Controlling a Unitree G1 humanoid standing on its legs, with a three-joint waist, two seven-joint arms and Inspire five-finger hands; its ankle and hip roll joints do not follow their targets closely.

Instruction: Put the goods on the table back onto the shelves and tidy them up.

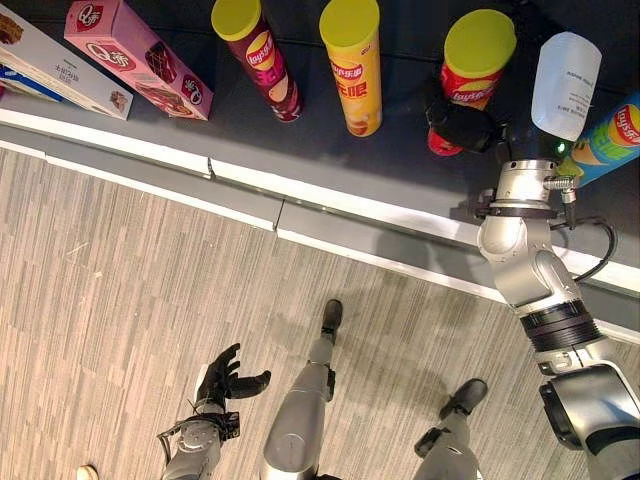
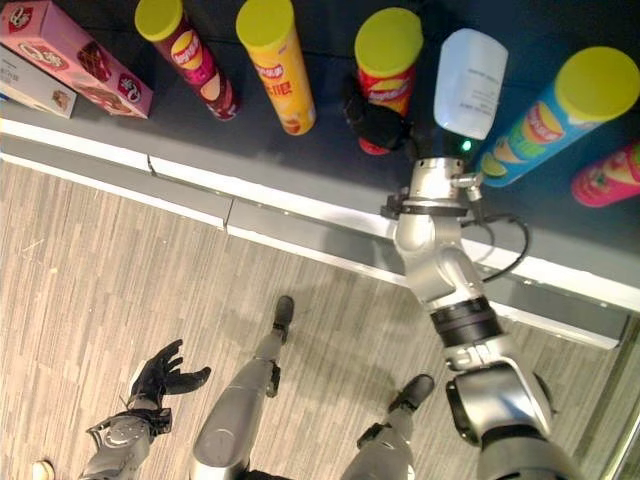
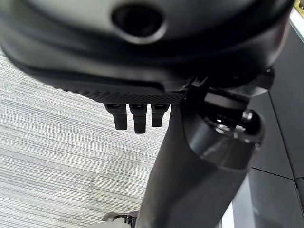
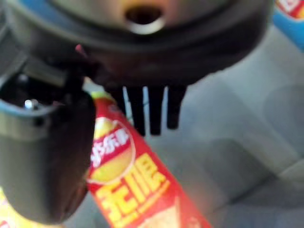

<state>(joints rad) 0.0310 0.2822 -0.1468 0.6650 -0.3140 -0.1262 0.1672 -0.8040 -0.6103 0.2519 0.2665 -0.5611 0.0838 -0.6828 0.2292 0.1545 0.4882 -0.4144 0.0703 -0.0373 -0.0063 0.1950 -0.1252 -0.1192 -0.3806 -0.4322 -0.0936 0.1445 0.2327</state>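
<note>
Overhead, a dark grey table surface with a white front edge runs across the top of the head views, above a grey striped carpet floor. Standing on it, from the robot's left to right, are a pink rectangular cardboard box, a maroon crisp tube with a yellow lid, a tall yellow crisp tube with a yellow lid, a red crisp tube with a yellow lid and a blue crisp tube with a yellow lid.

All the tubes stand upright, long axes vertical. The right hand reaches over the table and sits against the lower body of the red tube, on its near side. In the right wrist view the straight fingers extend past the tube, with the thumb alongside; whether they actually clasp it cannot be told, so the grip looks unfinished.

The left hand hangs low over the floor, well apart from the table, fingers relaxed and spread, holding nothing. The right hand is clearly the nearer one for lifting the red tube.
</note>
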